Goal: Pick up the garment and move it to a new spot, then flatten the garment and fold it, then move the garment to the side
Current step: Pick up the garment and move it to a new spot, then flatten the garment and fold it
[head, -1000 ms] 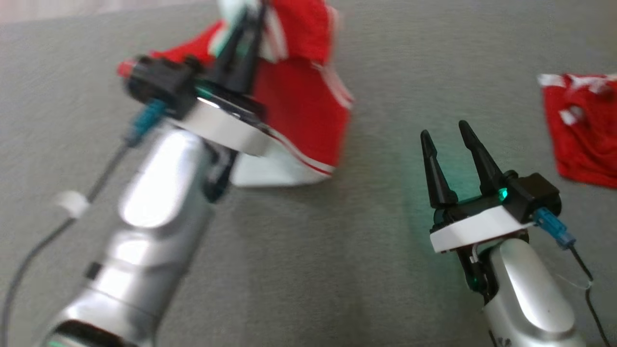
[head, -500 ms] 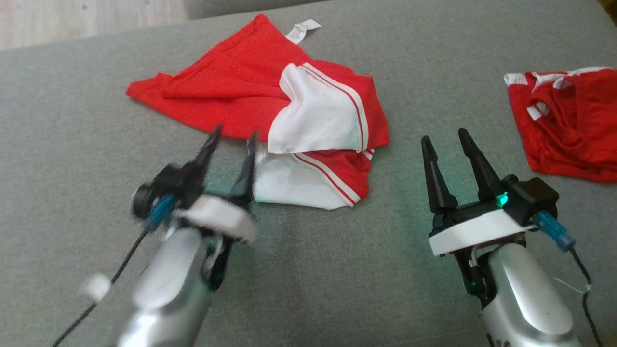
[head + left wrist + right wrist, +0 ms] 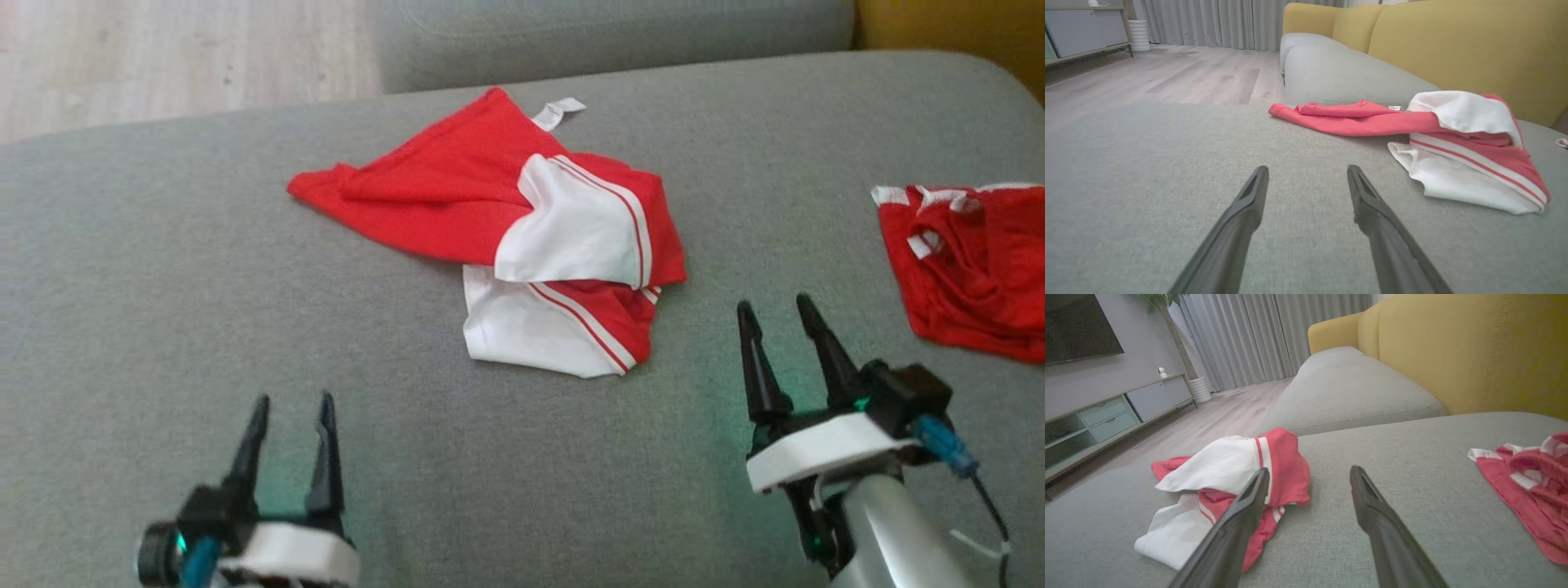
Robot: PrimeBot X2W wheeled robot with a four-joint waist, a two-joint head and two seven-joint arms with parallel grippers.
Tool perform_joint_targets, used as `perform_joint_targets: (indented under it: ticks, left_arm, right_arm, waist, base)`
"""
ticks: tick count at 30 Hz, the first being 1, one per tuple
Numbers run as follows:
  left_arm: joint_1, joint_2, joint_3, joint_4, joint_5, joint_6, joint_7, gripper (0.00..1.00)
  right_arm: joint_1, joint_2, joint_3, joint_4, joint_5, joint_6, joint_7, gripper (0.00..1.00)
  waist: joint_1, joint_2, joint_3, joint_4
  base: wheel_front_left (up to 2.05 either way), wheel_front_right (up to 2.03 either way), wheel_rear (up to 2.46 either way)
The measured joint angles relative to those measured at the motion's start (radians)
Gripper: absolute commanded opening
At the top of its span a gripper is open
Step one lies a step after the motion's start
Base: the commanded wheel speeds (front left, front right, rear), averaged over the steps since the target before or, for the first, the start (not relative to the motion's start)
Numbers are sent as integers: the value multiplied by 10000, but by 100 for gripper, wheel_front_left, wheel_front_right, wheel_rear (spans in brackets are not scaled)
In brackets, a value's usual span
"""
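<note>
across the head view from 9 to 3 o'clock: grey seat cushion (image 3: 163, 286), bearing everything else. beyond it at 12 o'clock, a second grey cushion (image 3: 612, 33); at 11 o'clock, pale wood floor (image 3: 163, 57); at 1 o'clock, a corner of yellow backrest (image 3: 947, 24).

just above centre, toward 12 o'clock: red-and-white garment (image 3: 457, 188), crumpled on the seat cushion, red part spread toward 10 o'clock, white panels with red stripes bunched and folded over toward 5 o'clock. touching neither gripper. same garment (image 3: 1453, 118) at 2 o'clock in the left wrist view, and at 9 o'clock in the right wrist view, partly behind one finger there.

at 3 o'clock, well apart from it: second red garment (image 3: 971, 269), rumpled, white trim showing, cut by the frame edge.

at 5 o'clock: right gripper (image 3: 774, 304), fingers spread wide, nothing between them, tips pointing to 12, near the garment's lower edge but clear of it. at 7 o'clock: left gripper (image 3: 294, 398), likewise spread apart and empty, over bare cushion.

at the garment's 12 o'clock edge: small white label (image 3: 559, 113).
</note>
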Motion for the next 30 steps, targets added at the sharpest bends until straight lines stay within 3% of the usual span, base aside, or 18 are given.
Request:
perform_joint_targets:
  ticks: [9,14,21,26,30]
  left_arm:
    - [866,-284,249,-412,621,-403,0,100]
    - [514,-313,-8,-441,629,-408,0,100]
    - [136,-337,-961,-497,512,-399,0,100]
    - [134,-334,-1035,-568,341,-405,0,100]
    - [122,-336,-1037,-694,330,-407,0,100]
  right_arm:
    - [250,35,121,144,-4,0,6,100]
    - [-26,38,1350,182,-527,0,12,100]
    - [-1542,27,1603,800,-2527,0,12,100]
    - [-1971,27,1365,2153,-3866,0,12,100]
    - [-2244,25,953,2531,-4648,0,12,100]
  waist:
    - [1,0,-192,356]
    - [3,0,35,697]
    - [3,0,405,1448]
    - [3,0,665,2029]
    - [4,0,899,2307]
  base:
    - [0,0,0]
    - [0,0,0]
    - [0,0,0]
    - [0,0,0]
    - [0,0,0]
